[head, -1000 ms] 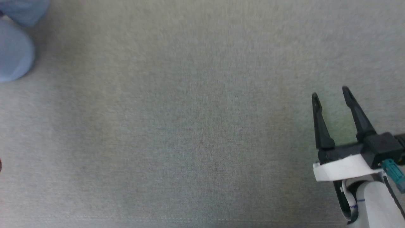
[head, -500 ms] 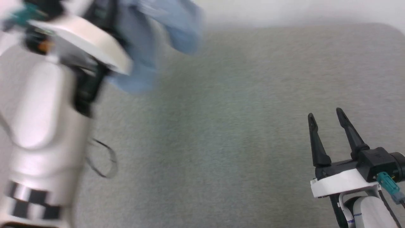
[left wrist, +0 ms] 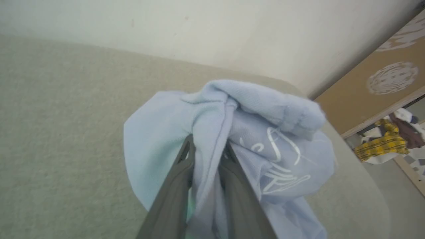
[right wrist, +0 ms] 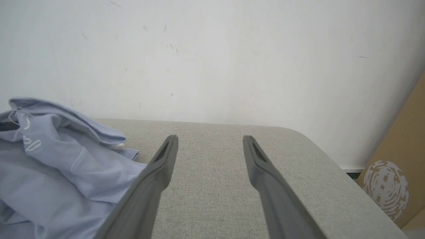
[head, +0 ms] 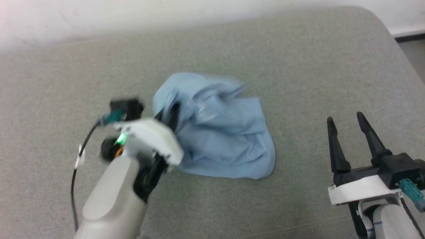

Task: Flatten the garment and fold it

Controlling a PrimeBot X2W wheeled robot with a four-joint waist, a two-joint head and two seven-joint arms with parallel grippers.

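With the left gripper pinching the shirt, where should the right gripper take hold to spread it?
The garment is probably best gripped at its near-right corner, approached from the right, low along the cushion: that edge lies thin and free, faces the open right gripper, opposite the left gripper's pinch.

— Where did we have room to pass?
— Across the grey upholstered surface (head: pixel 315 59): it lay bare between the garment (head: pixel 225 142) and our right gripper (head: pixel 345 117), whose fingers stood spread.
— What stood in our way?
— The garment, heaped near the middle, with our left gripper (left wrist: pixel 208 146) pinched on a fold and its arm (head: pixel 113 192) crossing the near left. The wall (right wrist: pixel 212 49) closed off the far edge, and a cardboard panel (right wrist: pixel 398 166) stood beyond the right corner.
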